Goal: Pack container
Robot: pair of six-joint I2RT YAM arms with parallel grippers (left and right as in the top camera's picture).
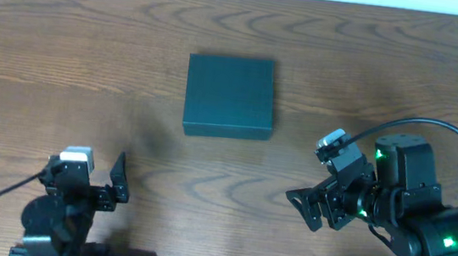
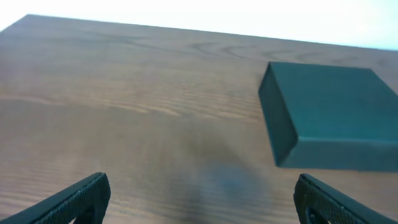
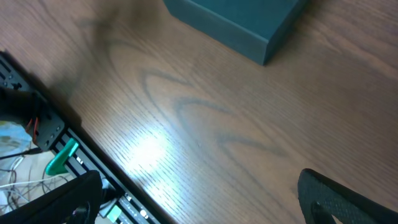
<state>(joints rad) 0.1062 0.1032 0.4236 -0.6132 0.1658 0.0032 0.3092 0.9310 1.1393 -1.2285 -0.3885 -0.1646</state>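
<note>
Resting closed on the desk (image 1: 50, 41), the container (image 1: 230, 96) is seen slightly toward 12 o'clock of centre. The left pincer (image 2: 202, 183) is held wide at its 7 o'clock, and the right pincer (image 3: 196, 186) is spread wide at 4 o'clock.

We see a brown table (image 1: 65, 60) with wavy wood grain running across its whole top. One thing lies on it: a dark teal box (image 1: 230, 97), square and low, its top shut flat. It rests near the middle of the table, somewhat toward the far edge, with its sides square to the table's edges. In the left wrist view we make out its plain matte top and two side walls. In the right wrist view a soft glare lies on the wood near the front edge.
</note>
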